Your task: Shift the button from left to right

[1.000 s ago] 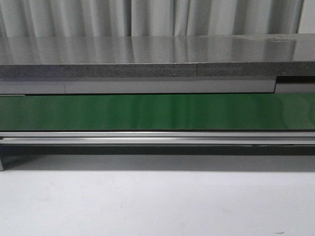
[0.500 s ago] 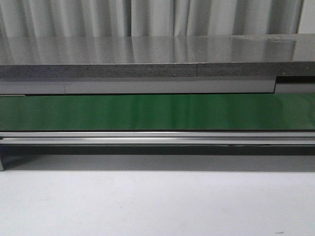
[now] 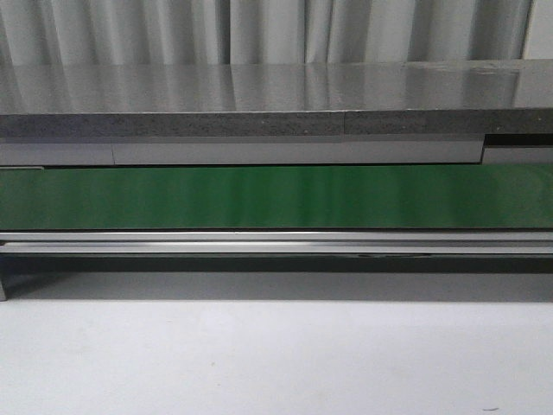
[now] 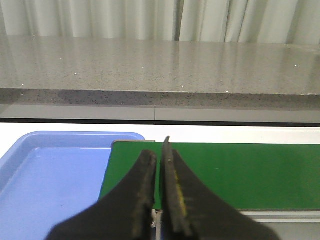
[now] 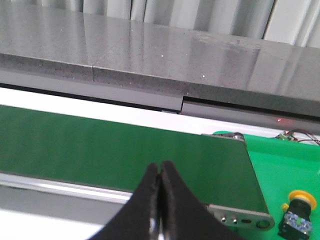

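Note:
The button (image 5: pixel 297 212), with a yellow-orange round head, black body and bluish-green block, lies on a bright green surface (image 5: pixel 280 165) past the right end of the belt; it shows only in the right wrist view. My right gripper (image 5: pixel 159 170) is shut and empty, above the belt's near edge, well to the left of the button. My left gripper (image 4: pixel 159 156) is shut and empty, over the left end of the green belt (image 4: pixel 225 172), beside a blue tray (image 4: pixel 45 175). Neither gripper shows in the front view.
The green conveyor belt (image 3: pixel 276 197) runs left to right with a metal rail (image 3: pixel 276 242) in front. A grey stone counter (image 3: pixel 276 95) stands behind it. White table surface (image 3: pixel 276 354) lies in front. The blue tray holds nothing visible.

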Action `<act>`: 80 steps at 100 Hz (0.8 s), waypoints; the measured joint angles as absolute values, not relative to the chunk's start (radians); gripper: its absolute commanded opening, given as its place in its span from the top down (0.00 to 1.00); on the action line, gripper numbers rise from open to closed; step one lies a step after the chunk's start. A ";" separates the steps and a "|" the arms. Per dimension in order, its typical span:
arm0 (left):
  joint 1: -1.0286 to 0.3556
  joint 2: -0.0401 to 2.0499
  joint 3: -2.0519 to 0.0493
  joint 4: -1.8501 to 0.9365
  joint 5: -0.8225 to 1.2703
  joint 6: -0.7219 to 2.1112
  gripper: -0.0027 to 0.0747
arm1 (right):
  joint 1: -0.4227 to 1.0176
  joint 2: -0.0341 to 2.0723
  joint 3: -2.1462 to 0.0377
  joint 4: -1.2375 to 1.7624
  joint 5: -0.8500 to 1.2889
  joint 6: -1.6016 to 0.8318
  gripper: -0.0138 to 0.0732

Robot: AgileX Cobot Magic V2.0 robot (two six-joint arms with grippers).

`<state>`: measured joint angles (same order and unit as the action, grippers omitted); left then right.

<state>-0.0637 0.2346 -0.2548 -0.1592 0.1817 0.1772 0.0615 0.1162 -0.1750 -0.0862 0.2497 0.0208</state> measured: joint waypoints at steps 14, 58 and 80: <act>-0.064 0.235 -0.255 -0.159 0.182 0.177 0.96 | 0.061 0.008 -0.083 -0.089 0.246 0.025 0.92; -0.064 0.235 -0.255 -0.159 0.182 0.177 0.96 | 0.061 -0.009 0.026 -0.089 0.118 0.027 0.92; -0.064 0.235 -0.255 -0.159 0.182 0.177 0.96 | 0.061 -0.009 0.028 -0.087 0.092 0.027 0.92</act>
<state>-0.0637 0.2346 -0.2548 -0.1592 0.1817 0.1772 0.0615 -0.0090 0.0283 -0.0868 0.0918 0.0266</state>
